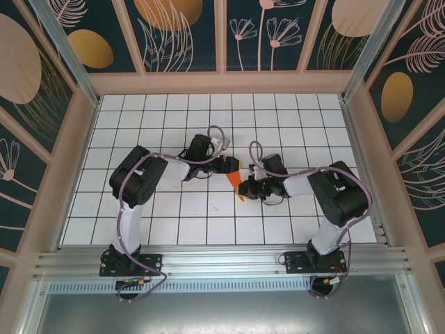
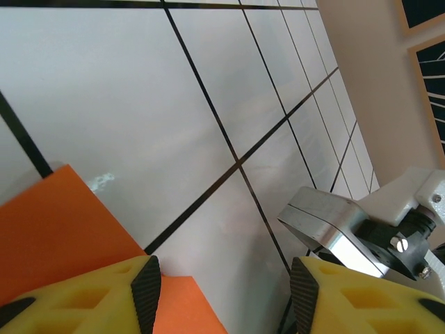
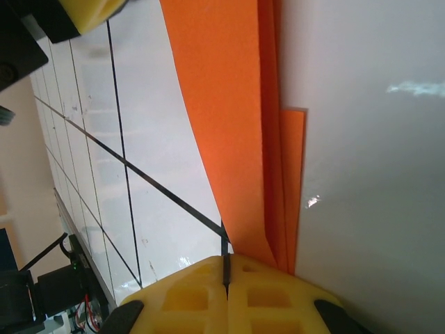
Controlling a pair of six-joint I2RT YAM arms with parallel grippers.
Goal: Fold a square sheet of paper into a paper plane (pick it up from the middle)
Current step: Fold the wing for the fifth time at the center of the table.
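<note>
Two grippers met mid-frame over the white table [image 1: 174, 229] in the top view. We saw the left gripper [image 2: 222, 278] with fingers spread, and the folded square sheet of paper [image 2: 55, 229] lay at lower left, passing behind the finger at frame left. The right gripper [image 3: 224, 268] had its fingers pressed together, resting on the sheet's lower end.

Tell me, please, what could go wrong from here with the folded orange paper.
1. The right jaws are shut and resting on just one end of the orange paper, whose layers sit offset. A tug may slip it or spread the folds.
2. The left jaws stand open with only a paper corner in the gap. Closing might miss or crumple it.
3. The other arm's metal housing sits close to the left jaws, so they may bump.
</note>
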